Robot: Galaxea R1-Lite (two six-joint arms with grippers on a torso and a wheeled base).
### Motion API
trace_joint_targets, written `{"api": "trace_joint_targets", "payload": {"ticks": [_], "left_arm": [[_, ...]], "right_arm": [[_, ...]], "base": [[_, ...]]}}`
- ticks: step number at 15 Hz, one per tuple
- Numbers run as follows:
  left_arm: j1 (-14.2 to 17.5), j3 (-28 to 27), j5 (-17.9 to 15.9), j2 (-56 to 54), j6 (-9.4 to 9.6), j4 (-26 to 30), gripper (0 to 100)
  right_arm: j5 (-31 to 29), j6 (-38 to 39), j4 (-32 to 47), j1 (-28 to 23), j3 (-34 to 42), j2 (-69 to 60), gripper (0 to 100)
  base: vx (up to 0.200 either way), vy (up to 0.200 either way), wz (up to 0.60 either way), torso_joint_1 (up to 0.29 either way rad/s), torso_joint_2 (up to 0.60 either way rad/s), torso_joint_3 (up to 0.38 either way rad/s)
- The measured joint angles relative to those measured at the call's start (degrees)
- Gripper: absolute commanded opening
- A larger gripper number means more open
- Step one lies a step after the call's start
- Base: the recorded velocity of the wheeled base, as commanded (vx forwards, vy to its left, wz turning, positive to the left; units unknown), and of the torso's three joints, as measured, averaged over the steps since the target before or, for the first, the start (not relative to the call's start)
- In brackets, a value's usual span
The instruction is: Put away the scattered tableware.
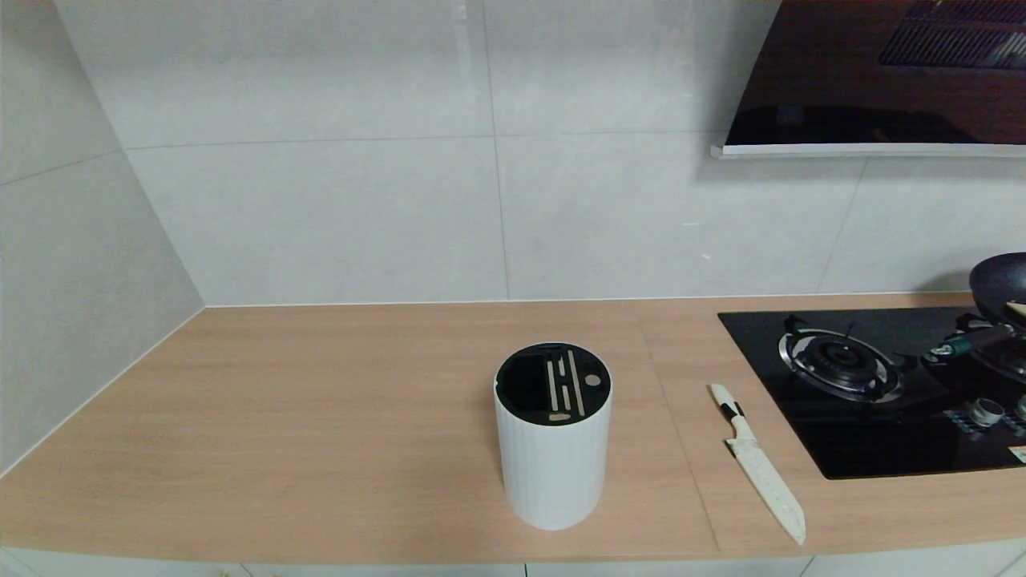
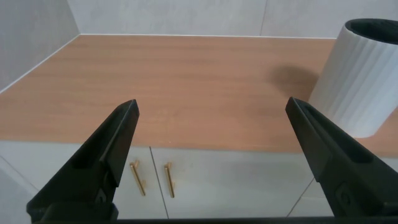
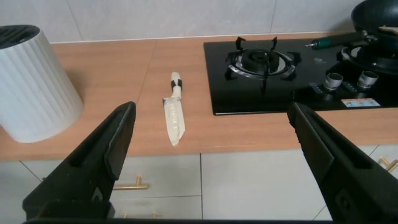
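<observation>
A white knife (image 1: 758,463) (image 3: 174,112) with a cream handle lies flat on the wooden countertop (image 1: 321,417), blade toward the front edge, between the holder and the stove. A white ribbed cylindrical knife holder (image 1: 553,437) (image 2: 360,78) (image 3: 31,84) with a black slotted top stands upright mid-counter. My left gripper (image 2: 211,118) is open, held in front of the counter's edge, left of the holder. My right gripper (image 3: 211,118) is open too, hanging off the counter's front edge, facing the knife. Nothing is between either pair of fingers.
A black gas stove (image 1: 882,385) (image 3: 280,68) with burners and knobs fills the counter's right side, and a dark pan (image 1: 998,288) sits on its far burner. A range hood (image 1: 874,80) hangs above. Cabinet doors with gold handles (image 2: 152,177) are below the counter.
</observation>
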Motion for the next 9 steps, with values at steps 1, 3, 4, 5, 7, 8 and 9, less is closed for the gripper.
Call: {"api": "trace_joint_targets", "payload": {"ticks": [1,3,4,5,7,8,9], "left_arm": [[0.0,0.0,0.0,0.0,0.02,0.0,100],[0.0,0.0,0.0,0.0,0.06,0.0,100],[0.0,0.0,0.0,0.0,0.06,0.0,100],[0.0,0.0,0.0,0.0,0.09,0.0,100],[0.0,0.0,0.0,0.0,0.06,0.0,100],[0.0,0.0,0.0,0.0,0.06,0.0,100],[0.0,0.0,0.0,0.0,0.02,0.0,100]], "right_arm": [[0.0,0.0,0.0,0.0,0.0,0.0,100],[-0.1,0.2,-0.2,0.0,-0.3,0.0,100],[-0.1,0.7,-0.1,0.0,-1.2,0.2,100],[0.0,1.4,-0.5,0.2,-3.8,0.7,100],[1.1,1.7,0.1,1.2,-9.0,3.8,100],[1.9,1.3,0.4,1.8,-11.6,7.5,100],[2.6,0.9,0.4,2.2,-13.8,11.8,100]], "base": [[0.000,0.000,0.00,0.000,0.00,0.000],[0.000,0.000,0.00,0.000,0.00,0.000],[0.000,0.000,0.00,0.000,0.00,0.000],[0.000,0.000,0.00,0.000,0.00,0.000],[0.000,0.000,0.00,0.000,0.00,0.000],[0.000,0.000,0.00,0.000,0.00,0.000],[0.000,0.000,0.00,0.000,0.00,0.000]]}}
